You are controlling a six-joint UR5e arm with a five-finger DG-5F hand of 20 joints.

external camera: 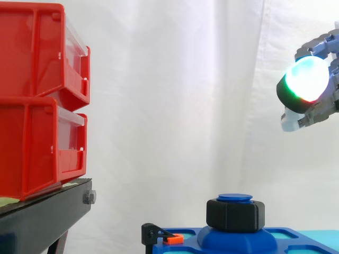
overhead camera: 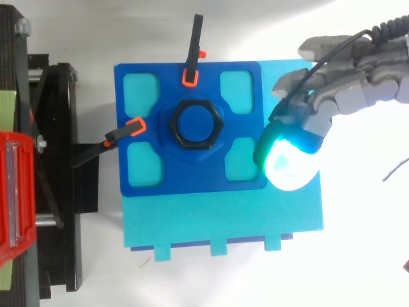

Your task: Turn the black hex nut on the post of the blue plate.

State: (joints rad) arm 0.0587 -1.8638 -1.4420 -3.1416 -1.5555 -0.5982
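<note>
Highest over the work, and so closest to the overhead camera, the hand point(overhead camera: 345, 96) hangs with its fingers loosely extended and a lit ball between them. The cyan-white ball glows above the right edge of the blue plate point(overhead camera: 144, 173). From the side, the hand sits well above and to the right of the black hex nut point(external camera: 235, 216), clear of it. The nut is seated on the post point(overhead camera: 195, 123) at the plate's centre, with two orange-tipped clamps point(overhead camera: 190, 64) reaching in at the plate's edges. By my reading the turning has not begun: the reach down, the grasp and the twist all remain.
</note>
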